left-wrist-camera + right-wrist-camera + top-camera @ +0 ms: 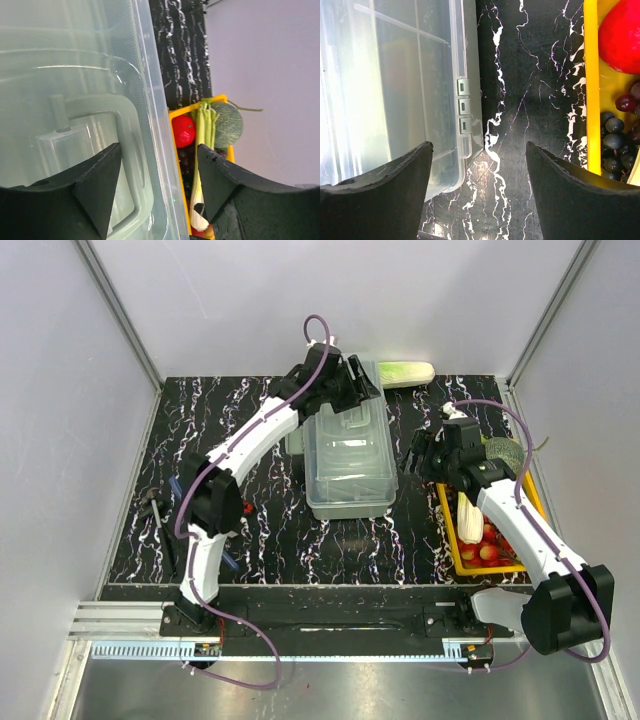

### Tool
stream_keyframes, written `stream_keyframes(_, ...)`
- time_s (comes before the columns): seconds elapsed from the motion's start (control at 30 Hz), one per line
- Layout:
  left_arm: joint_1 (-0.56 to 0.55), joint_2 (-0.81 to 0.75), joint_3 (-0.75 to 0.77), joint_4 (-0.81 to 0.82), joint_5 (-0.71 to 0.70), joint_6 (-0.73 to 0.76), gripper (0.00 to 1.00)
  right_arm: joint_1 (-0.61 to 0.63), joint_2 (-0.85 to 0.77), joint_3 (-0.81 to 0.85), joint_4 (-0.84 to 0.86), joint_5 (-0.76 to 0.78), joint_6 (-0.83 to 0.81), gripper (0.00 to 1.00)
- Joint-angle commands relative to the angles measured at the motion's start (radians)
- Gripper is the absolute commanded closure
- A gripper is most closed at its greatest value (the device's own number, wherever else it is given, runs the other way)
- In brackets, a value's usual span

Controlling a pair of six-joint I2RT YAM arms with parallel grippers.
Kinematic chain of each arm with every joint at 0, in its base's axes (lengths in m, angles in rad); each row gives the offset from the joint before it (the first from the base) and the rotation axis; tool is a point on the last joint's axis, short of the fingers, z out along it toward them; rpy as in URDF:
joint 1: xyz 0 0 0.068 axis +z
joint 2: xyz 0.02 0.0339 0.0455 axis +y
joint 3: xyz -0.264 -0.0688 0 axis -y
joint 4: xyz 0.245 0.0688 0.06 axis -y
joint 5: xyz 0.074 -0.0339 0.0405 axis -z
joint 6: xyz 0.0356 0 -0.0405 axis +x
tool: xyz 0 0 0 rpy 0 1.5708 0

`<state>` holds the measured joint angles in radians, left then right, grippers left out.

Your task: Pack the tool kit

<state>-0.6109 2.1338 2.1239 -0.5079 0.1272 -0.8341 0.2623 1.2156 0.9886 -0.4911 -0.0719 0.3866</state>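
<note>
The tool kit [350, 455], a translucent grey box with its lid down, lies in the middle of the black marbled table. My left gripper [357, 380] is at the box's far end. In the left wrist view it [159, 146] stands open astride the box's long edge [150, 100], one finger over the lid beside the moulded handle [125, 130], the other past the rim. My right gripper [420, 455] hovers open by the box's right side. Its wrist view [479, 144] shows the box wall with small clips [463, 105] and bare table between the fingers. Small dark hand tools [158, 510] lie at the left.
A yellow tray [450, 540] of vegetables and fruit sits right of the box, under the right arm; its rim [591, 100] is close to the right finger. A pale green piece [405, 372] lies at the back wall. Walls enclose the table on three sides.
</note>
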Motion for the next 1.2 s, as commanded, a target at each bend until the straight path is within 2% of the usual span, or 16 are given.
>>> stream_keyframes(0.0, -0.003, -0.038, -0.166, 0.231, 0.23, -0.112, 0.34, 0.006, -0.027, 0.012, 0.025, 0.007, 0.017, 0.2)
stream_keyframes(0.07, 0.002, -0.067, -0.229, 0.362, 0.267, -0.146, 0.34, 0.006, -0.027, 0.015, 0.025, 0.009, 0.018, 0.2)
stream_keyframes(0.2, 0.002, -0.106, -0.306, 0.503, 0.272, -0.131, 0.35, 0.008, -0.015, 0.056, 0.026, -0.015, 0.041, 0.19)
stream_keyframes(0.43, 0.016, -0.098, -0.403, 0.712, 0.325, -0.212, 0.36, 0.008, 0.016, 0.183, 0.074, -0.104, 0.067, 0.23)
stream_keyframes(0.6, 0.023, -0.089, -0.412, 0.733, 0.336, -0.224, 0.36, 0.006, 0.079, 0.268, 0.138, -0.163, 0.106, 0.26)
stream_keyframes(0.7, 0.026, -0.092, -0.417, 0.738, 0.336, -0.226, 0.36, 0.008, 0.143, 0.298, 0.187, -0.19, 0.161, 0.32)
stream_keyframes(0.87, 0.033, -0.092, -0.424, 0.743, 0.342, -0.227, 0.36, 0.008, 0.229, 0.286, 0.281, -0.218, 0.242, 0.41)
stream_keyframes(1.0, 0.034, -0.084, -0.424, 0.746, 0.35, -0.238, 0.36, 0.006, 0.268, 0.242, 0.428, -0.259, 0.285, 0.46)
stream_keyframes(1.17, 0.034, -0.077, -0.415, 0.744, 0.356, -0.244, 0.36, 0.006, 0.338, 0.266, 0.457, -0.252, 0.296, 0.51)
